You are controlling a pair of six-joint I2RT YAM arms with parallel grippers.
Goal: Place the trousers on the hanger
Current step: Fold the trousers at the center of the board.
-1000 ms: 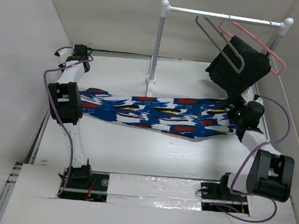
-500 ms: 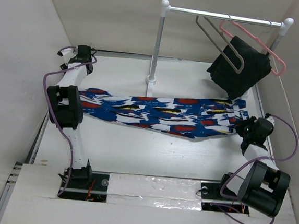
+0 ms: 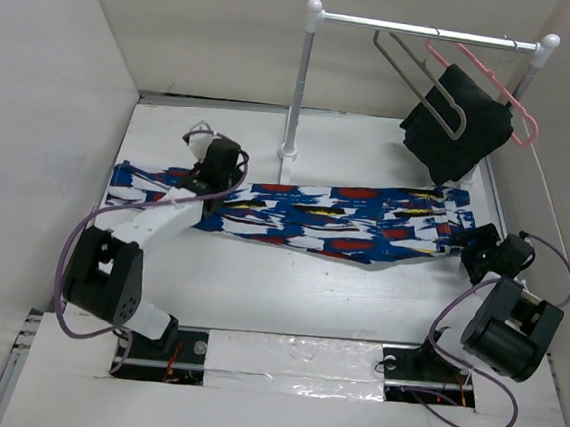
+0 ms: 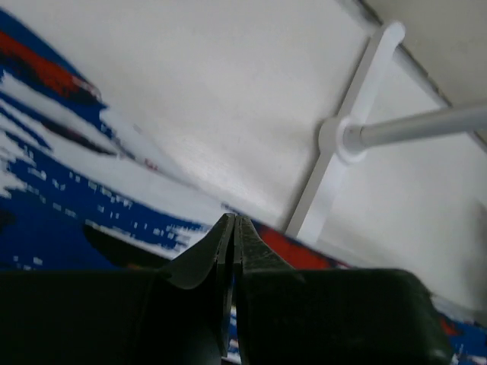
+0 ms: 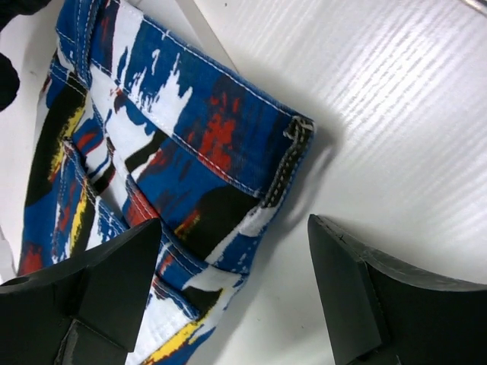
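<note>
the trousers (image 3: 315, 216) lie flat across the table (image 3: 289, 284) — the hanger (image 3: 427, 73) hangs on the rail (image 3: 431, 30), back right. left gripper (image 4: 233, 224) is pinched closed above them; right gripper (image 5: 234, 224) stands wide over the waistband corner

Big swing from the left arm: it has left the far-left corner, and its pincer (image 4: 232, 220) is now closed tight, raised over the trousers (image 3: 315, 216), just left of the rack post (image 3: 298, 85). The trousers' left end, covered by that arm before, now shows. The right pincer (image 5: 233, 226) has come down at the trousers' right end, jaws wide apart.
</note>
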